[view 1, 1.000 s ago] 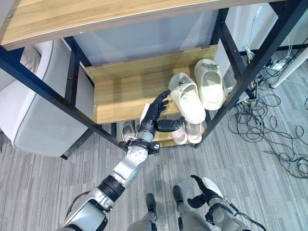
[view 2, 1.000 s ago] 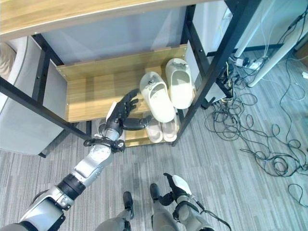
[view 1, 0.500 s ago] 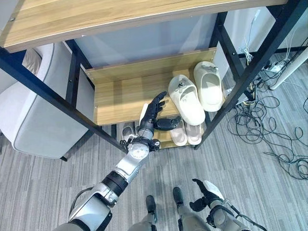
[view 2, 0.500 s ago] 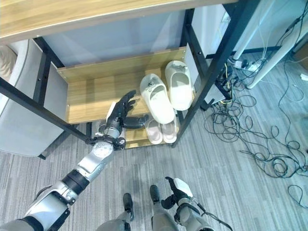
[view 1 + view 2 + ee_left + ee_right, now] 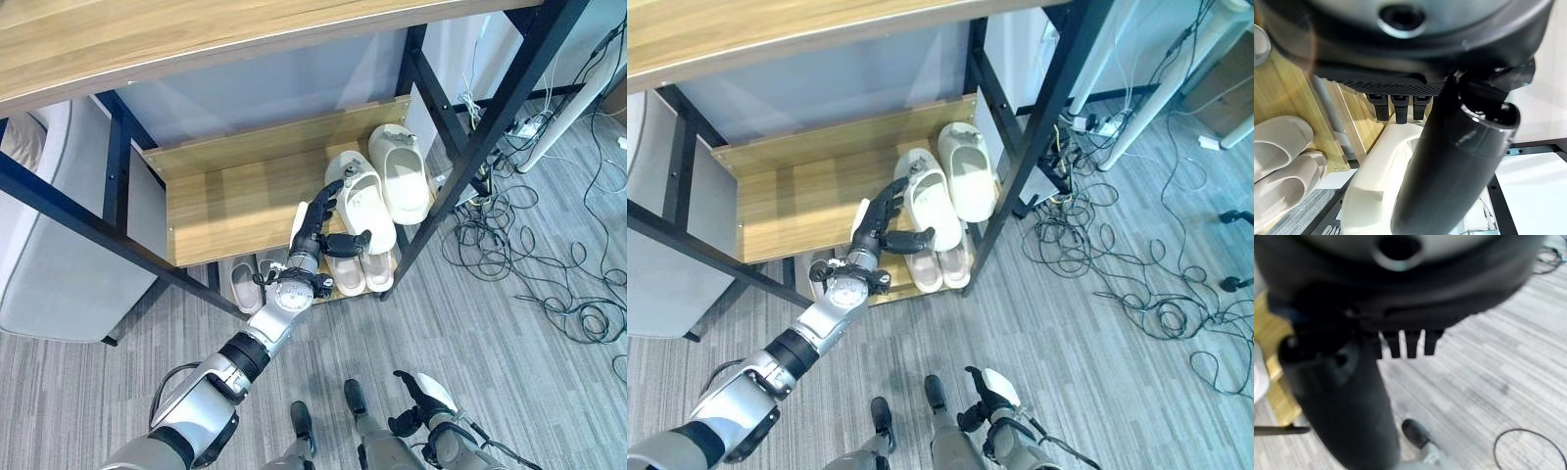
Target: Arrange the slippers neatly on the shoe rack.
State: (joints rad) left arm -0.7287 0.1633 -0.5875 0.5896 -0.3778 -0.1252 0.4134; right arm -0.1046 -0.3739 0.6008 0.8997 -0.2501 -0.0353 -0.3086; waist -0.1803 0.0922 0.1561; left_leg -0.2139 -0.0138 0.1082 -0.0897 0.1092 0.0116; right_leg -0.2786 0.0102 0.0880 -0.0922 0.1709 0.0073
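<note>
Two cream slippers lie on the wooden middle shelf [image 5: 230, 201] of the shoe rack, toes toward the back. The right slipper [image 5: 399, 179] lies straight by the rack's right post. The left slipper [image 5: 364, 201] is angled slightly, heel toward the shelf's front edge. My left hand [image 5: 312, 230] is open against that slipper's left side with straight fingers, thumb reaching along its heel. The left wrist view shows the cream slipper [image 5: 1378, 171] past the thumb [image 5: 1449, 166]. My right hand [image 5: 419, 409] hangs low above the floor, fingers relaxed.
On the bottom shelf stand a pale pink pair [image 5: 359, 274] and a grey pair [image 5: 245, 286]. Black frame posts [image 5: 460, 166] flank the shelves, under a wooden top board [image 5: 196, 39]. Tangled cables [image 5: 549, 274] cover the floor at right. A grey sofa [image 5: 44, 284] sits left.
The camera has shifted right. My left hand has reached further in, up against the left slipper, its thumb now at the heel. The right hand stays low.
</note>
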